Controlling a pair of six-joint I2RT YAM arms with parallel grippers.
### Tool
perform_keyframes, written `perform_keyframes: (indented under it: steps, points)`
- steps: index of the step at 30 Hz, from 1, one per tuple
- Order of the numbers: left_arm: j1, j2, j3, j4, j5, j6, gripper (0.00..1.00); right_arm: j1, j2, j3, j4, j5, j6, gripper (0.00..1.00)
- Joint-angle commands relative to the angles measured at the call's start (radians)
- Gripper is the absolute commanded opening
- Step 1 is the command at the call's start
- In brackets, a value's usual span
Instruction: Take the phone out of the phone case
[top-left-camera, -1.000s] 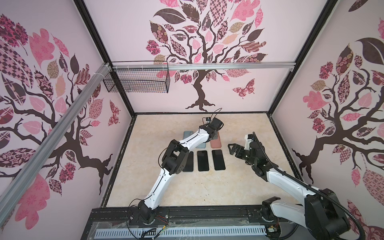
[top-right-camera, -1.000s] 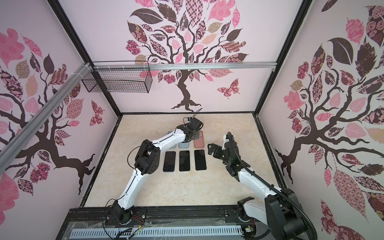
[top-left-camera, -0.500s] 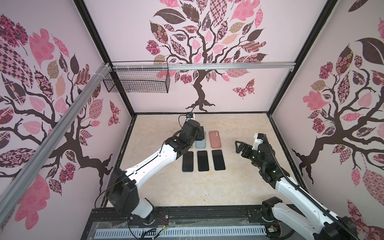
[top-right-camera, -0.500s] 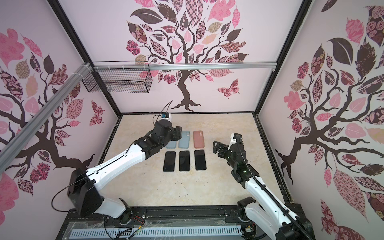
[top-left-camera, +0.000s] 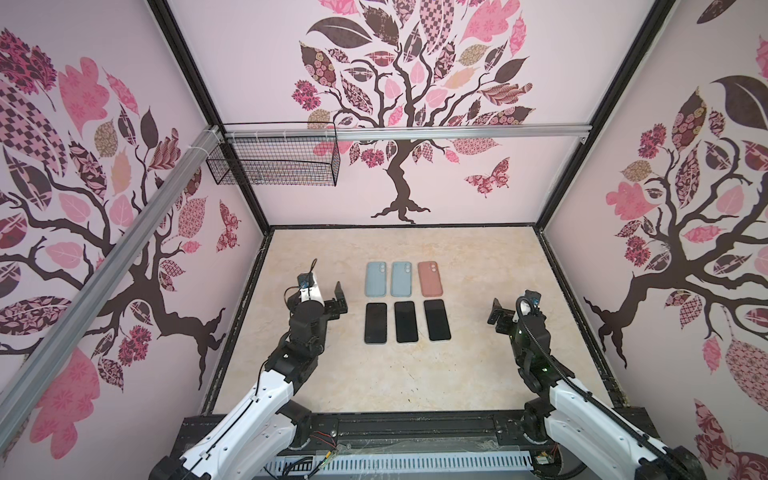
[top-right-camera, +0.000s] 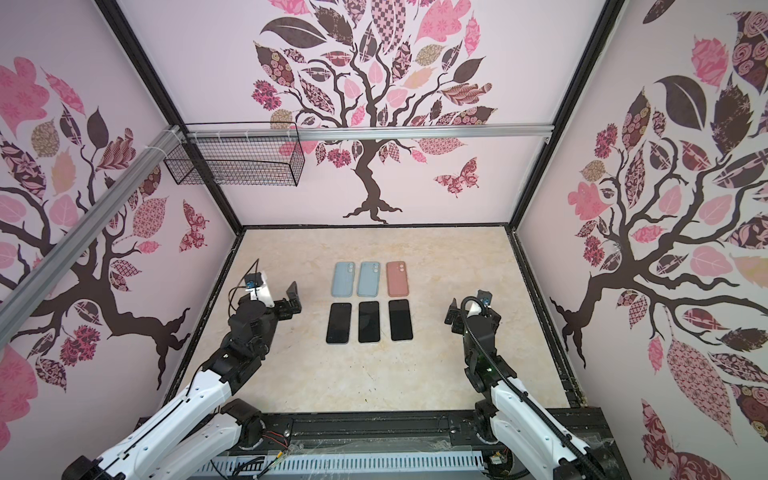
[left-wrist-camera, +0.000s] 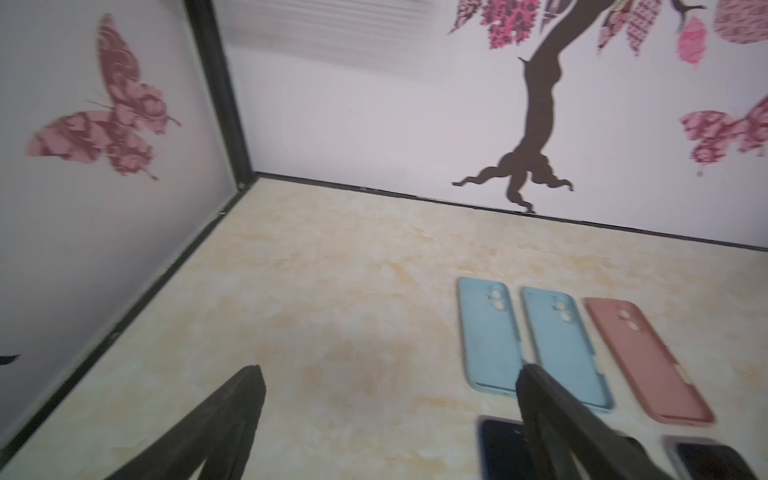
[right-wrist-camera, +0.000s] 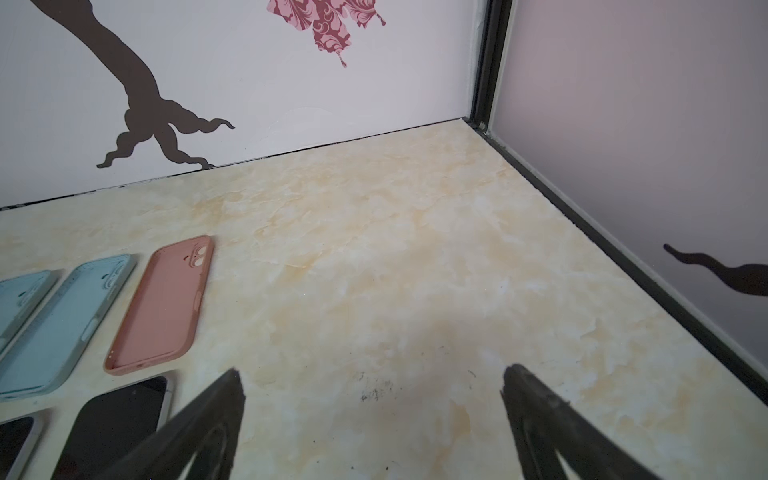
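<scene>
Three phone cases lie in a row at mid-table: two light blue (top-left-camera: 375, 278) (top-left-camera: 401, 278) and one salmon pink (top-left-camera: 430, 278). All three look empty. Just in front of them, three phones (top-left-camera: 375, 323) (top-left-camera: 405, 322) (top-left-camera: 436, 319) lie screen up, each apart from its case. My left gripper (top-left-camera: 337, 297) hovers left of the rows, open, with nothing between its fingers (left-wrist-camera: 390, 370). My right gripper (top-left-camera: 496, 309) hovers right of the rows, also open and empty (right-wrist-camera: 374, 372). The right wrist view shows the pink case (right-wrist-camera: 162, 303) hollow side up.
The marble-pattern tabletop (top-left-camera: 374, 374) is boxed in by patterned walls with black frame edges. A wire basket (top-left-camera: 274, 162) hangs high on the back left. A black rail (top-left-camera: 415, 428) runs along the front, where both arm bases sit.
My left arm has drawn back from the row of cases to the left side, and its gripper has opened. My right arm has drawn back toward the right.
</scene>
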Motion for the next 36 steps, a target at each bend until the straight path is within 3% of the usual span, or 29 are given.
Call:
perform_keyframes:
  steps: [1, 5, 15, 22, 28, 33, 36]
  points:
    - [0.079, -0.022, -0.081, 0.143, 0.034, 0.137, 0.98, -0.015, 0.108, 0.042, 0.136, -0.004, -0.114, 0.99]
    - [0.158, 0.036, -0.095, 0.168, 0.02, 0.125, 0.98, -0.023, 0.271, 0.064, 0.226, -0.043, -0.127, 1.0]
    - [0.166, 0.216, -0.173, 0.422, -0.025, 0.2, 0.98, -0.066, 0.482, 0.105, 0.395, -0.104, -0.144, 1.0]
    - [0.168, 0.459, -0.194, 0.664, 0.015, 0.242, 0.98, -0.147, 0.544, 0.103, 0.472, -0.209, -0.146, 0.99]
    - [0.214, 0.619, -0.179, 0.867, 0.144, 0.255, 0.98, -0.175, 0.609, 0.124, 0.546, -0.305, -0.193, 0.99]
    - [0.272, 0.787, -0.203, 1.064, 0.207, 0.224, 0.98, -0.181, 0.676, 0.129, 0.603, -0.294, -0.197, 1.0]
    - [0.283, 0.815, -0.169, 1.04, 0.2, 0.21, 0.98, -0.183, 0.673, 0.114, 0.63, -0.286, -0.193, 1.0]
